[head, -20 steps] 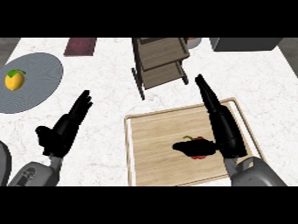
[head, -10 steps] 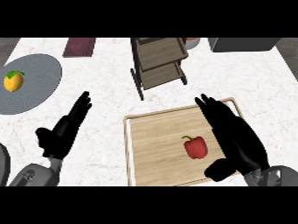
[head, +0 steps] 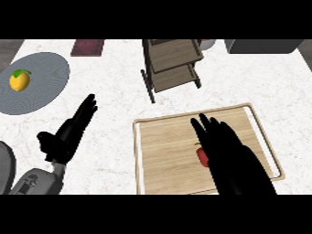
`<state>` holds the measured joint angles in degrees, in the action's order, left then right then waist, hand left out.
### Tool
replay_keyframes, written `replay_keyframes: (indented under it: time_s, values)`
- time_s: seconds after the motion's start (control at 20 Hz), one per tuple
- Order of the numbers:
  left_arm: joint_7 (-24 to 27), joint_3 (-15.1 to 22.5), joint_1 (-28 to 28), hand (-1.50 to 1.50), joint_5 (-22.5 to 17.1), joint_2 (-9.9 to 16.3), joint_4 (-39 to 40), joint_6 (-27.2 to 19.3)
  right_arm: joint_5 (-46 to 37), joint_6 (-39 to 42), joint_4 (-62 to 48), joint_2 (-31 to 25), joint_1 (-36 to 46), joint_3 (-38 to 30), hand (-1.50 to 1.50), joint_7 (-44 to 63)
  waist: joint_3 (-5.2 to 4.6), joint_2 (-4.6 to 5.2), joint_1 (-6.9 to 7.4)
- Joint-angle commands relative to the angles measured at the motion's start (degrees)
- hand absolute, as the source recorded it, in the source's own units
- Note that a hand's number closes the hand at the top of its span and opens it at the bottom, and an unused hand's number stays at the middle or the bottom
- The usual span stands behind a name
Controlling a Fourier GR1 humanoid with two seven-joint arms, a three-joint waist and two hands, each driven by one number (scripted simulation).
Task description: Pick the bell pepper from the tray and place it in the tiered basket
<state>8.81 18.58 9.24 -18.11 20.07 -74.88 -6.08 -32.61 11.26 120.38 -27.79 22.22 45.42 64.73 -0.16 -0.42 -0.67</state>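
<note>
right hand flat over the tray, fingers straight, gripping nothing, covering most of the red bell pepper, which lies on the tray's wood near centre. at twelve o'clock from the tray, tiered basket. at nine o'clock, left hand resting open, fingers up. at ten o'clock, grey plate bearing a lemon.

Right hand, fingers straight, covers most of the bell pepper on the tray; tiered basket at twelve o'clock.
</note>
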Motion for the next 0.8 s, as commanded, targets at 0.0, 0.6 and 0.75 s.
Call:
replay_keyframes:
  time_s: [0.0,0.6,0.75]
  values:
    - [-3.1,-1.1,2.8,0.00,-0.7,0.3,-1.6,1.0,-4.3,4.4,-0.9,5.4,4.0,-0.7,-1.50,13.4,0.06,0.17,0.53]
    - [0.3,-1.6,-0.4,0.00,2.1,-2.0,-0.4,1.5,-10.4,2.0,-14.7,8.9,-6.2,-2.4,-1.50,3.3,0.15,0.43,0.75]
    - [-2.7,-0.7,-3.0,0.00,3.8,-2.6,-5.3,-0.5,-13.8,1.7,-12.2,7.6,-10.0,-2.7,-1.50,1.2,0.17,0.31,0.74]
